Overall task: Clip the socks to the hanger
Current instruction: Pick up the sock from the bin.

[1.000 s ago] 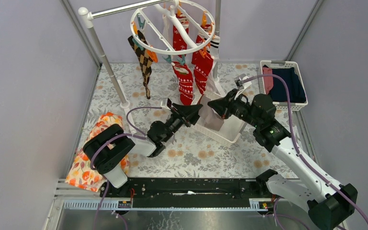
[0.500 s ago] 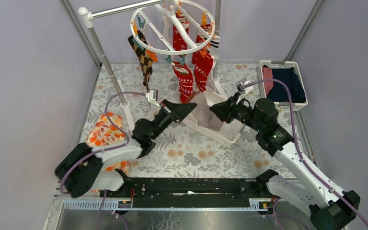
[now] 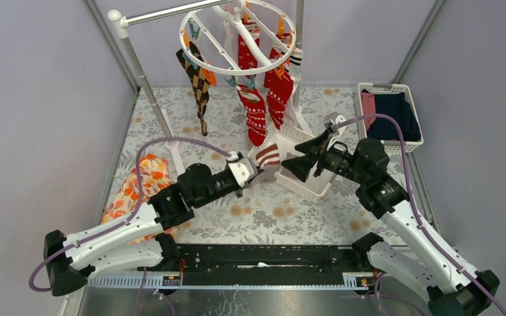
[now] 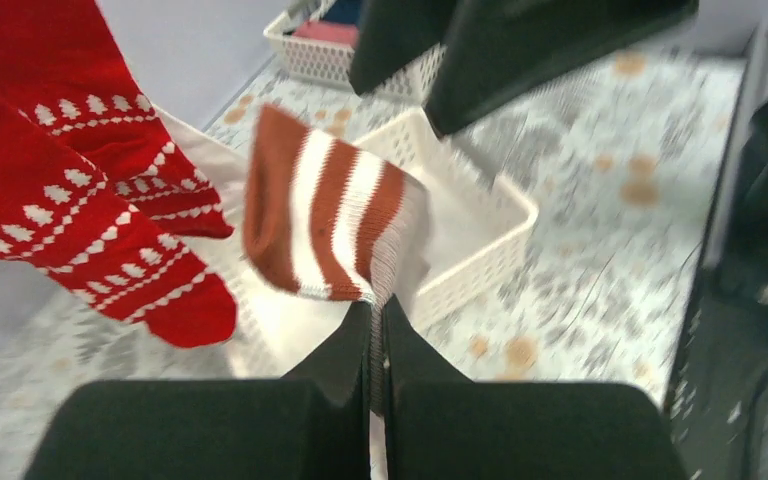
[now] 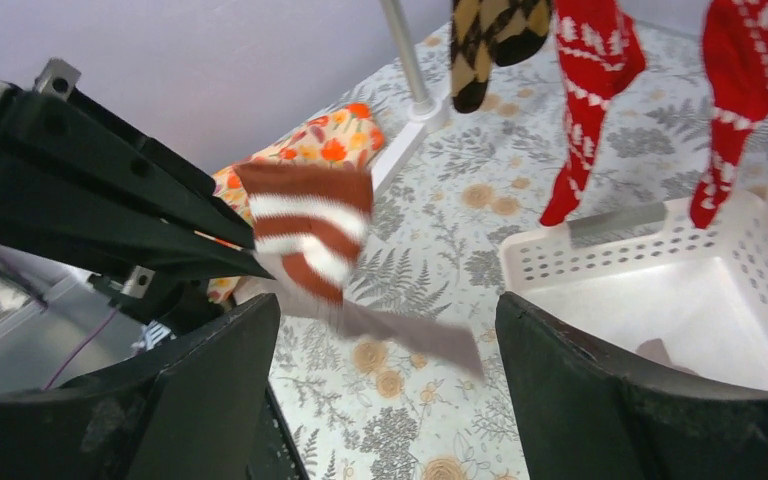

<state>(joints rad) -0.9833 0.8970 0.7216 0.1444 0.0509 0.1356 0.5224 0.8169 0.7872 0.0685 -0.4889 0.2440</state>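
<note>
My left gripper [image 3: 257, 162] is shut on a grey sock with a rust-and-white striped cuff [image 3: 269, 155], pinching its edge [image 4: 378, 310]; the cuff [image 4: 322, 215] stands up past the fingertips. In the right wrist view the cuff [image 5: 305, 228] hangs with its grey part trailing between the wide-apart fingers of my right gripper [image 5: 385, 310], touching neither. My right gripper [image 3: 293, 157] is open just right of the sock. The round white hanger [image 3: 237, 36] is at the back, with an argyle sock [image 3: 197, 82] and red patterned socks [image 3: 255, 112] clipped to it.
A white slatted basket [image 3: 306, 179] lies under my right gripper. A second basket [image 3: 390, 115] with navy and pink clothes stands at the back right. An orange floral cloth [image 3: 138, 187] lies on the left. The grey pole [image 3: 148, 85] slants down to the mat.
My left gripper shut on the sock and drew it toward the front. My right gripper opened and let the sock go.
</note>
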